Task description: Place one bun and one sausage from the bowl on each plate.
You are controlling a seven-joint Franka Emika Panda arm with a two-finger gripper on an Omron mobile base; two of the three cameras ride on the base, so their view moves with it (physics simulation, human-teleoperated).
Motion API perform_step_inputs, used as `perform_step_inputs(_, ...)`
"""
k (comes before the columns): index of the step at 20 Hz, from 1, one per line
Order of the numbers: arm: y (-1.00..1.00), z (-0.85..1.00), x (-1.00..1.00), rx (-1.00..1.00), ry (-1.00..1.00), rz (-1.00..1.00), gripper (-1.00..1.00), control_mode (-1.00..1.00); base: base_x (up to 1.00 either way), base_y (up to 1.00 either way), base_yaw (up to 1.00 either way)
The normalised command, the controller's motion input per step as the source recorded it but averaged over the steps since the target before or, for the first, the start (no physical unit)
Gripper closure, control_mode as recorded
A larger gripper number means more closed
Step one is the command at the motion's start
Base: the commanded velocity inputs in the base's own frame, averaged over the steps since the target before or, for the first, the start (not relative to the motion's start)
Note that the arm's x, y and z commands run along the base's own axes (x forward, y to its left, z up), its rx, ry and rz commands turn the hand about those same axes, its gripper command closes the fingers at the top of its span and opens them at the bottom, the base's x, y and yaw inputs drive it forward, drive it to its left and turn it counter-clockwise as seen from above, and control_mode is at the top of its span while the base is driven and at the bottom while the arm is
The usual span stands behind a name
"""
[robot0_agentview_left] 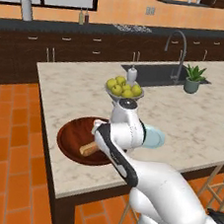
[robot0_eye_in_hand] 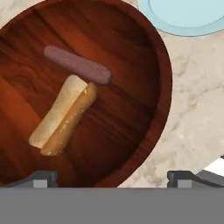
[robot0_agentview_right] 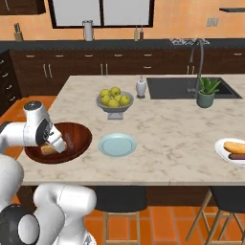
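The claw (robot0_eye_in_hand: 112,177), spread wide and empty, hovers over the bowl's (robot0_eye_in_hand: 148,52) bun (robot0_eye_in_hand: 63,116).

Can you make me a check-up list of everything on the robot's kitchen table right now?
Surface: marble island counter with a built-in sink and a faucet.
Job's things: wooden bowl near the counter's edge, holding one bun and one sausage, the two touching. Pale blue plate beside the bowl, bare. White plate at the far right already carries a bun and a sausage.
Clutter: grey footed fruit bowl of yellow-green fruit, soap dispenser, small potted plant.
Tool: tool open above the bowl, holding nothing.
Cables: nothing seen.
Surroundings: dark cabinets, back counter, windows, orange tiled floor, stools under the island.
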Motion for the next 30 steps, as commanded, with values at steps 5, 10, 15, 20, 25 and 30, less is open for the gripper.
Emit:
perform_step_inputs(5,0.41,-0.2,0.68,0.0,0.21,-0.17,-1.0,-1.0,0.0,0.0,0.0)
perform_step_inputs(10,0.11,-0.46,0.64,0.0,0.09,-0.04,-1.0,-1.0,0.0,0.0,0.0)
perform_step_inputs(15,0.23,-0.48,0.32,-0.02,0.1,-0.11,-1.0,-1.0,0.0,0.0,0.0)
perform_step_inputs(20,0.22,-0.36,0.19,0.0,0.03,-0.11,-1.0,-1.0,0.0,0.0,0.0)
perform_step_inputs(25,0.0,-0.74,-0.05,-0.06,0.24,-0.16,-1.0,-1.0,0.0,0.0,0.0)
perform_step_inputs(30,0.0,-0.22,0.0,-0.01,0.02,-0.05,1.0,-1.0,0.0,0.0,0.0)
